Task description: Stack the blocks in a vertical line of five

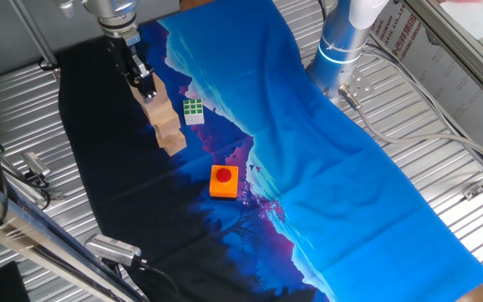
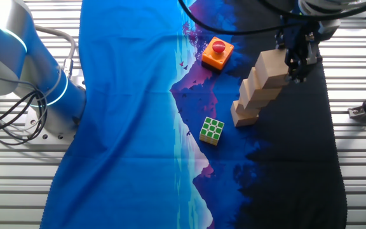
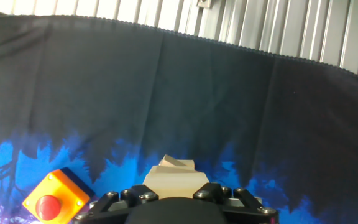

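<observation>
Gripping the top block [image 2: 273,65], the gripper [image 2: 295,69] should square it over the leaning stack [image 2: 254,98] before releasing.

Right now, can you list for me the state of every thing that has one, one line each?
Stack of plain light tan wooden cubes: standing, leaning, not toppled.
Top wooden cube: on the stack, between the claw's fingers.
Black two-finger claw: shut on the top wooden cube.
Flat orange square box with a red round button: lying flat, untouched.
Small green-and-white puzzle cube: resting on the cloth, apart from the stack.
</observation>
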### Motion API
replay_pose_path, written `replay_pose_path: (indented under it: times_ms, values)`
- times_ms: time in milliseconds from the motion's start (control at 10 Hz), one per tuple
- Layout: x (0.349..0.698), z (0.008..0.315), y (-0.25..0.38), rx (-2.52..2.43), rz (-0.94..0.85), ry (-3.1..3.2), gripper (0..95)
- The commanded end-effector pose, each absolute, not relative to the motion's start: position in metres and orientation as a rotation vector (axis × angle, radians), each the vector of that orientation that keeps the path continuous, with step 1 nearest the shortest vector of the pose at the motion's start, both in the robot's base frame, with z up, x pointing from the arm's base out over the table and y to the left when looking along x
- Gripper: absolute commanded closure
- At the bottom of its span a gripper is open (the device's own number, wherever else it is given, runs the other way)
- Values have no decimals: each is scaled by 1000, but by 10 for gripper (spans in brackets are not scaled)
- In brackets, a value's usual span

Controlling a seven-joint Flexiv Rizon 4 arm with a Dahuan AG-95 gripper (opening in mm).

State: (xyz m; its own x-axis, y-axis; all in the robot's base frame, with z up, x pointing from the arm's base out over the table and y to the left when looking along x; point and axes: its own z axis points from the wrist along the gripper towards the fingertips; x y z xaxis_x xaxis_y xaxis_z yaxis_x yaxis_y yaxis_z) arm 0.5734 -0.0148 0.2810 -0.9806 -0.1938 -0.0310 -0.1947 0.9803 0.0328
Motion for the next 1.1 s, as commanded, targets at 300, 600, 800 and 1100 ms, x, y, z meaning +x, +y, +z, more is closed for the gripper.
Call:
replay_pose_path:
  times_ms: [300, 600, 800, 1100]
  values:
    - [570, 281, -15, -303, 62, 3102, 570]
    - [563, 278, -20, -303, 73, 3094, 190]
    - [563, 278, -20, -298, 81, 3088, 0]
    - [563, 278, -20, -315, 91, 3080, 0]
